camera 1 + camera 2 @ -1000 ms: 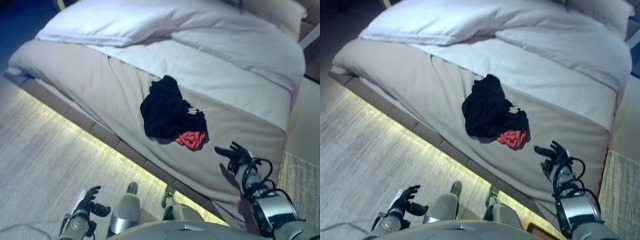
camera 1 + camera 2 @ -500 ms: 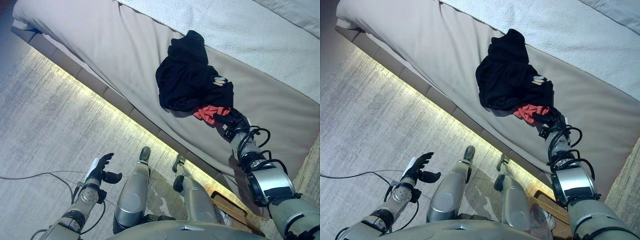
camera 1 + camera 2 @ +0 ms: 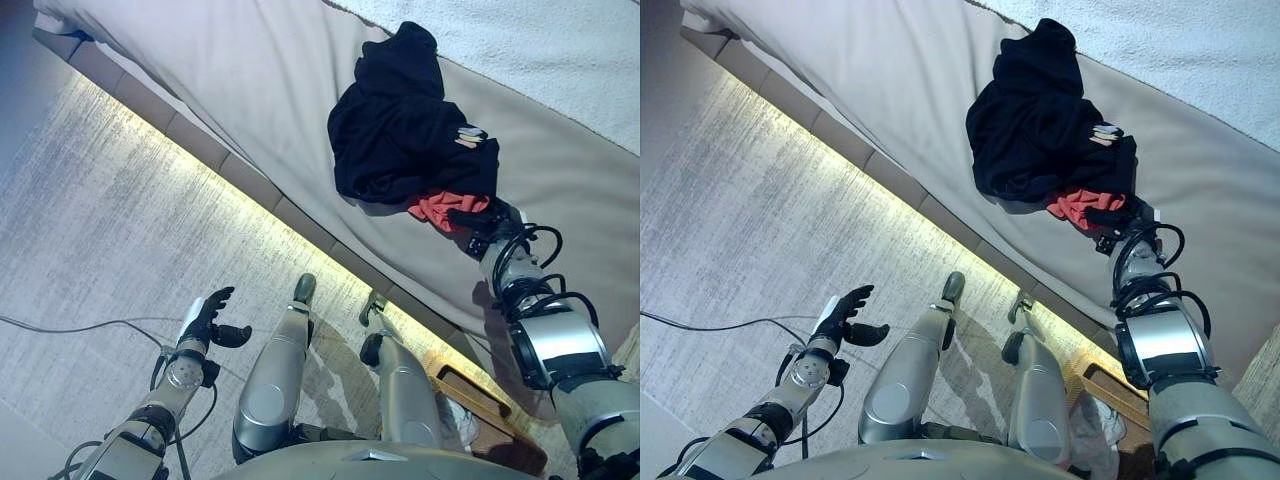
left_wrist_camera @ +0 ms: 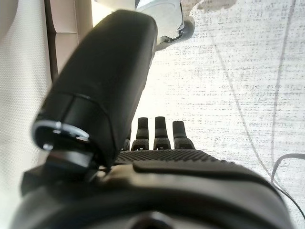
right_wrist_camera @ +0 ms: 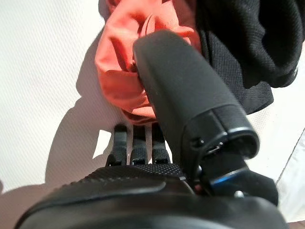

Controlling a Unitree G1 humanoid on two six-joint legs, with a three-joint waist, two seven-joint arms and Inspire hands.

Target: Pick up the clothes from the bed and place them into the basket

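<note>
While at the bed (image 3: 250,90) edge, right hand (image 3: 487,222) touching red garment (image 3: 437,207) beneath black clothes (image 3: 405,130), grip unclear.

Two garments lie on one bed (image 3: 250,90): one black garment (image 3: 405,130) just beyond the right hand (image 3: 480,222), one red garment (image 3: 440,208) touching it.

You're looking down from the head at the bed's (image 3: 250,90) edge; both wrist cameras are shooting close along their hands.
</note>
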